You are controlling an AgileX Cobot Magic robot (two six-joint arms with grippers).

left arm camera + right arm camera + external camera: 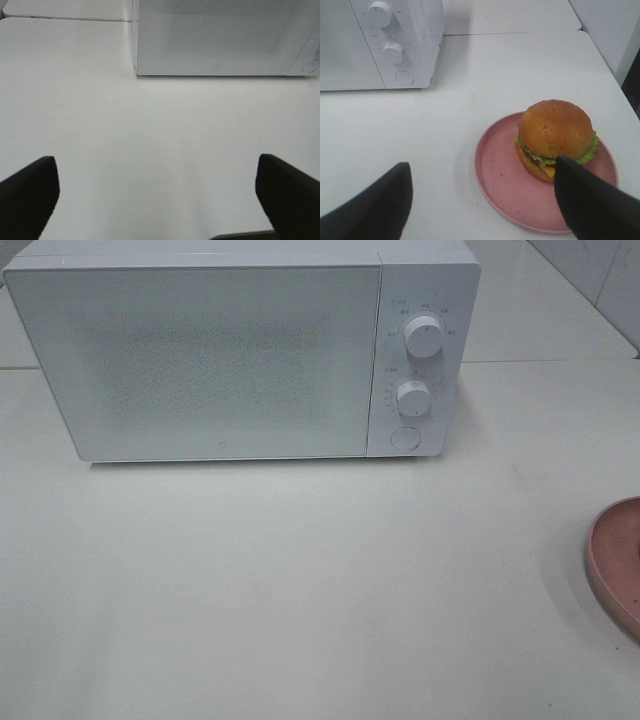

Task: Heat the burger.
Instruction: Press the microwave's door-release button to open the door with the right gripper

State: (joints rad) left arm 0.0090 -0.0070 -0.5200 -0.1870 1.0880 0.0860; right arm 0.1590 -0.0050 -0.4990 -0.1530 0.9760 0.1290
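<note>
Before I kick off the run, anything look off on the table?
Nothing stands out. The microwave has its door shut, the burger is upright and intact on the pink plate, and no spill shows on the table.

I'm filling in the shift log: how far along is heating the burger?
Barely started. Done: nothing visible; the microwave door is closed and the burger sits on the pink plate outside it. In hand: nothing; the right hand is open near the burger, the left hand open facing that door. Left: open the door, load the burger, close it, set the knobs.
</note>
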